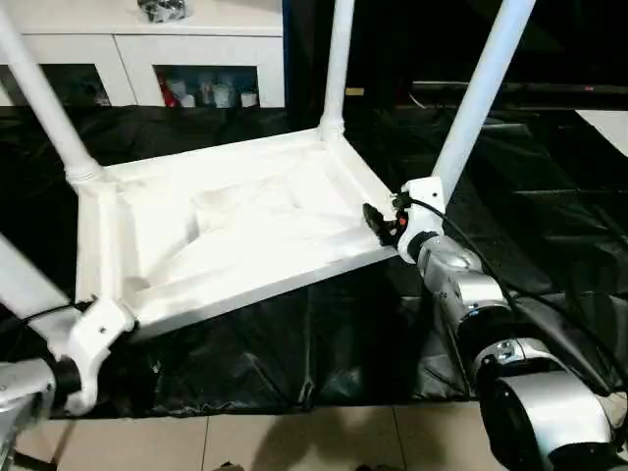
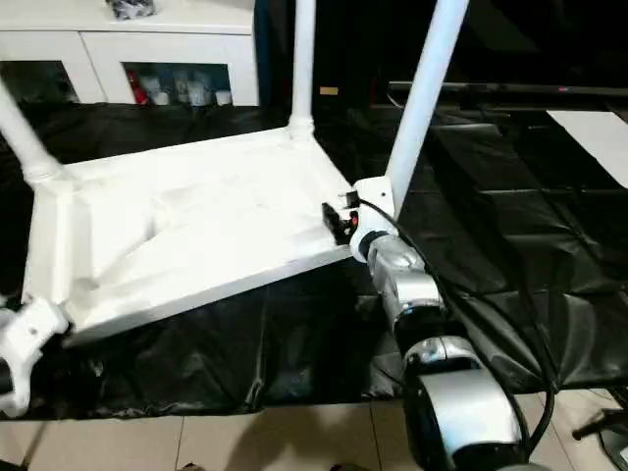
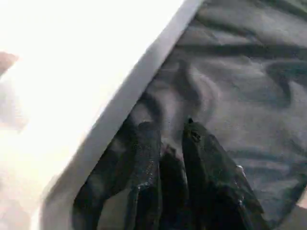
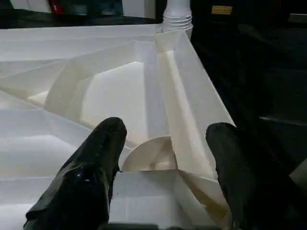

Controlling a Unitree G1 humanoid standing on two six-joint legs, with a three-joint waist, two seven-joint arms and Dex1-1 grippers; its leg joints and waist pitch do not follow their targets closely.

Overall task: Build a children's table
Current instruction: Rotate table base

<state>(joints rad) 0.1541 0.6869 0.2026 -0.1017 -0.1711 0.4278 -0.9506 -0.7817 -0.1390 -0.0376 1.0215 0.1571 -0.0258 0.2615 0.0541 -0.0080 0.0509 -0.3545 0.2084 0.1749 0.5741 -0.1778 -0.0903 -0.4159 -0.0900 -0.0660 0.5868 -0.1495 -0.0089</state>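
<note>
- The tabletop (image 1: 245, 231) lies upside down on a black sheet (image 1: 324, 343), ribbed underside up, with its long axis running from the left gripper's side across to the right gripper's side.
- Four legs stand in the corner sockets and point up and slightly outward: the far-left leg (image 1: 44, 103), the far-middle leg (image 1: 337, 64), the near-right leg (image 1: 481, 93), and a near-left leg (image 1: 20, 280) beside the left arm.
- The right gripper (image 4: 165, 143) sits at the near-right corner socket (image 4: 153, 155), its fingers (image 4: 100, 153) partly open to either side of the socket's rounded wall, clasping nothing that I can see.
- The left gripper (image 3: 168, 143) hangs just below the tabletop's edge (image 3: 129, 100), over the sheet; its fingers are nearly pressed together, with a narrow gap and nothing between them.
- Judgement: all legs look seated, so the step in hand is probably checking the joints or getting ready to turn the table over.
- To do it well, grip the rim near opposite corners rather than a leg, lift both sides evenly, and roll about the long axis so the legs do not lever out of their sockets.
- The sheet is loose and creased; it could snag a leg.
</note>
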